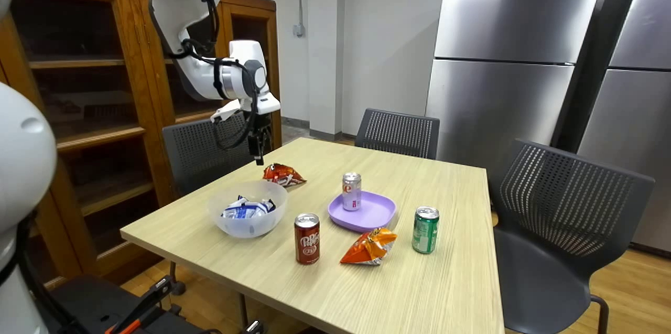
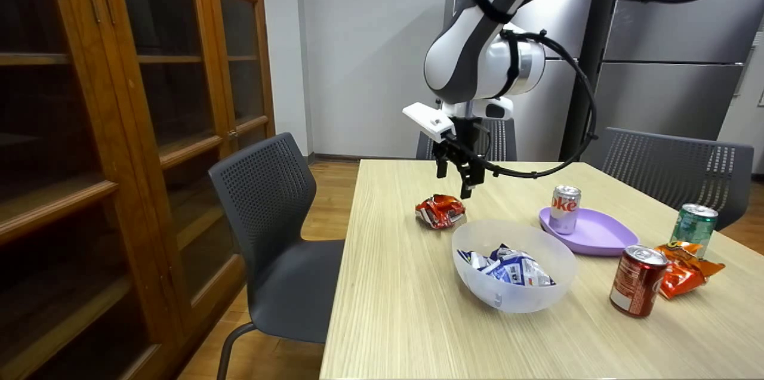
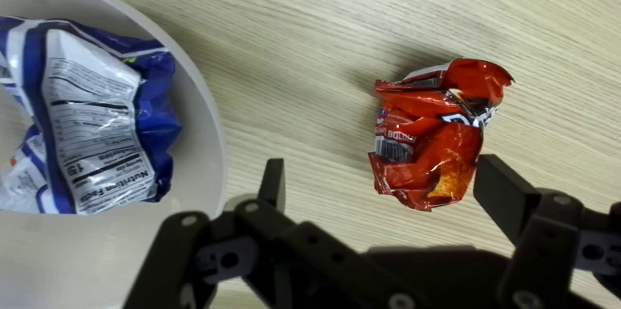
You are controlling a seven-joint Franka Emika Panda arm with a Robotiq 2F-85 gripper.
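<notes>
My gripper (image 3: 381, 173) stands open with nothing held between its fingers. Below it on the table lies a crumpled red chip bag (image 3: 432, 139), toward the right-hand finger (image 3: 507, 197) in the wrist view. From an exterior view, the gripper (image 2: 453, 182) hangs just above and slightly behind that red bag (image 2: 440, 211), apparently not touching it. A translucent white bowl (image 3: 213, 120) sits beside the bag, partly under the left-hand finger in the wrist view. Inside the bowl are blue-and-white snack packets (image 3: 97, 124). Both exterior views show the bowl, the packets and the red bag.
A purple plate (image 1: 375, 213) bears a silver Coke can (image 1: 351, 192). Around it stand a Dr Pepper can (image 1: 306, 239), a green can (image 1: 425, 230) and an orange chip bag (image 1: 369, 247). Chairs (image 2: 286, 201) surround the table (image 2: 382, 308); a wooden cabinet (image 2: 197, 129) is alongside.
</notes>
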